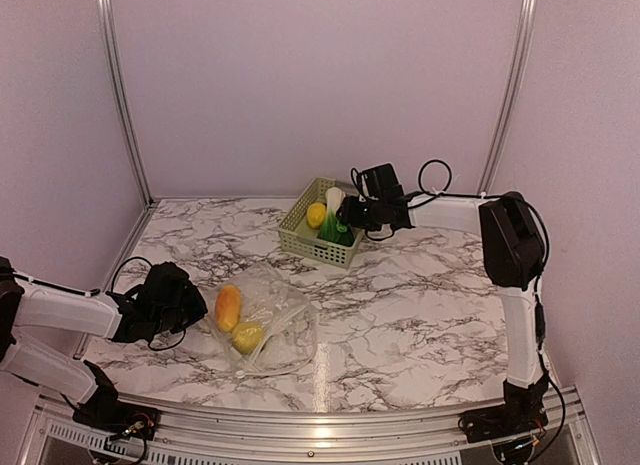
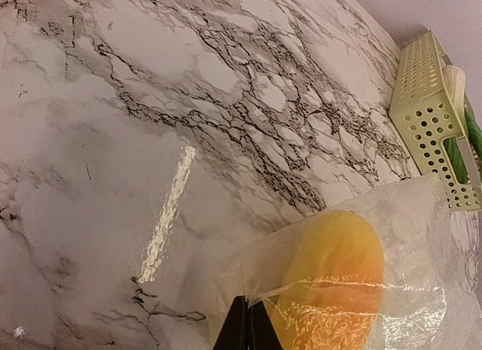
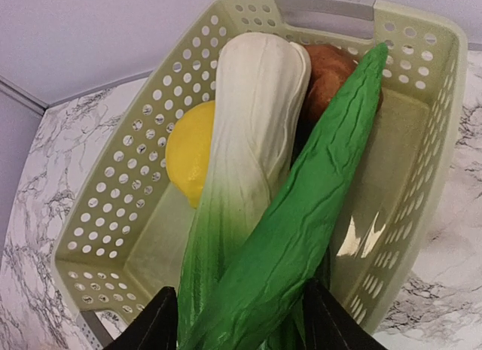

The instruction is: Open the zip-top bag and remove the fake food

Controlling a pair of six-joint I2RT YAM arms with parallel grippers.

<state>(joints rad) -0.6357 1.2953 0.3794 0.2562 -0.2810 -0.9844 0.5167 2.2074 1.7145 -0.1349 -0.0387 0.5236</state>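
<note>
Lying on the counter (image 1: 420, 305) near its front edge, the zip-top bag (image 1: 285, 325) holds the mango (image 1: 228, 307) and a yellow fruit (image 1: 247, 336); the left gripper (image 2: 245, 329), pressed together, pinches its edge. The right gripper (image 3: 241, 320) hangs spread over the basket (image 3: 113, 214), astride the green pod (image 3: 316, 192) and leafy vegetable (image 3: 252, 109) inside.

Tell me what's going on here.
Two robot arms are moving toy food from a clear bag into a basket. The left arm's jaws are shut on the bag's edge, with the bag lying on the table; an orange mango and a yellow fruit are inside it. The right arm is over the basket, jaws spread either side of a green pod lying beside a leafy vegetable, a lemon and a brown piece.
</note>
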